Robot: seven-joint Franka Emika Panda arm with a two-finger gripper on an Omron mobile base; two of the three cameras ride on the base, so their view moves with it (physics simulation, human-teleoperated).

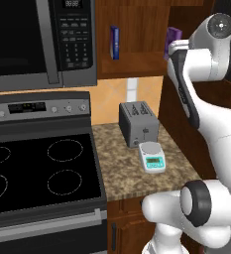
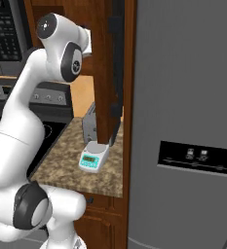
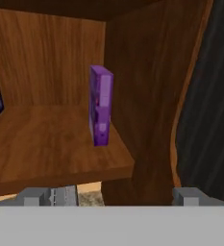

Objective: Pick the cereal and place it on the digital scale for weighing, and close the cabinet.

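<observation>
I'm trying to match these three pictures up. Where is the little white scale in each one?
Left base view: the digital scale sits on the counter, right of centre, just in front of the toaster.
Right base view: left of centre, again by the toaster.
Hand view: not in it.
Shared landmark: the toaster.

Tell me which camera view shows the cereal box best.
The hand view: the cereal box stands upright and unobstructed on the cabinet shelf. The left base view catches just a purple sliver beside the arm; in the right base view I cannot make it out.
</observation>
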